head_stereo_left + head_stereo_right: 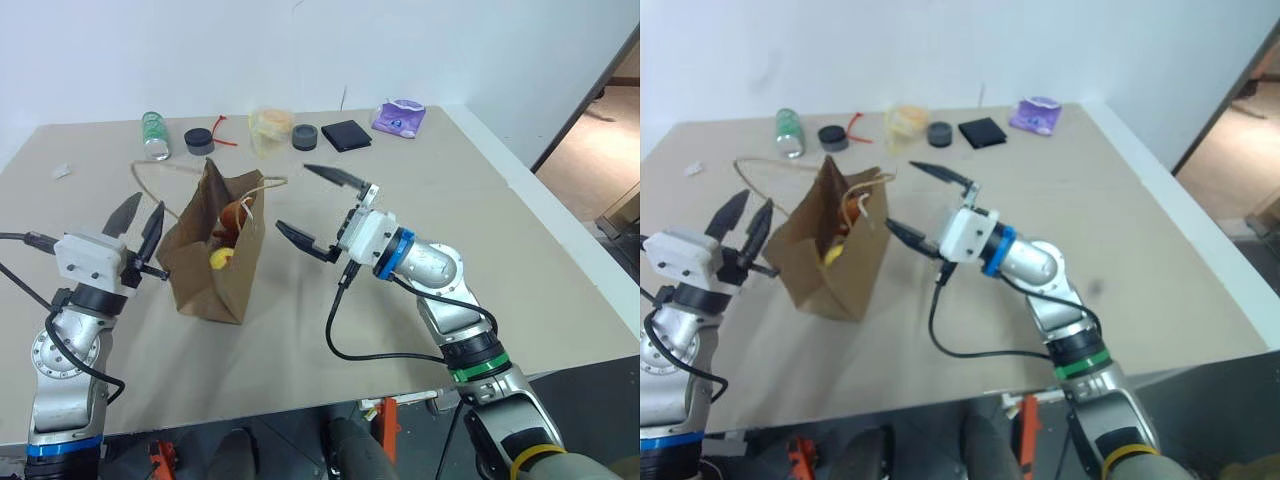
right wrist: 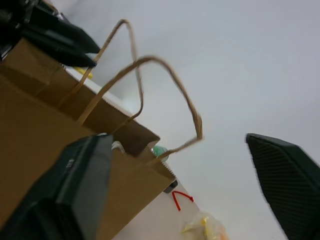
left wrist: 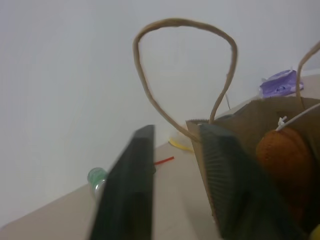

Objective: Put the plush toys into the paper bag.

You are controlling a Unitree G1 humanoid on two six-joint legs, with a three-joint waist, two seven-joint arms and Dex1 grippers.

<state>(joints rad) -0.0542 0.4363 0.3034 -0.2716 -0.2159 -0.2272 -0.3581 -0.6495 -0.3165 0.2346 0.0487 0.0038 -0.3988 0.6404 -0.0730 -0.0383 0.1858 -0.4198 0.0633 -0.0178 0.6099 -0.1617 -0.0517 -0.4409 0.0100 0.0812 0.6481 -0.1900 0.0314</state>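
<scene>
Right gripper hangs spread wide just beside the paper bag's open mouth, gripping nothing. On the bag's far side the left gripper stands part-open, its fingers empty and close to the bag wall. Both plush toys — the brown-orange animal and the yellow-and-white egg — sit inside the upright brown bag, handles loose. Judged from this, the packing looks done — next only calls for drawing both arms clear without tipping it.

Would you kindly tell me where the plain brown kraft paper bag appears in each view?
Left eye view: brown kraft paper bag, left of centre.
Right eye view: left of centre.
Left wrist view: right side.
Right wrist view: left half.
Shared landmark: its tan cord loop handle.
</scene>
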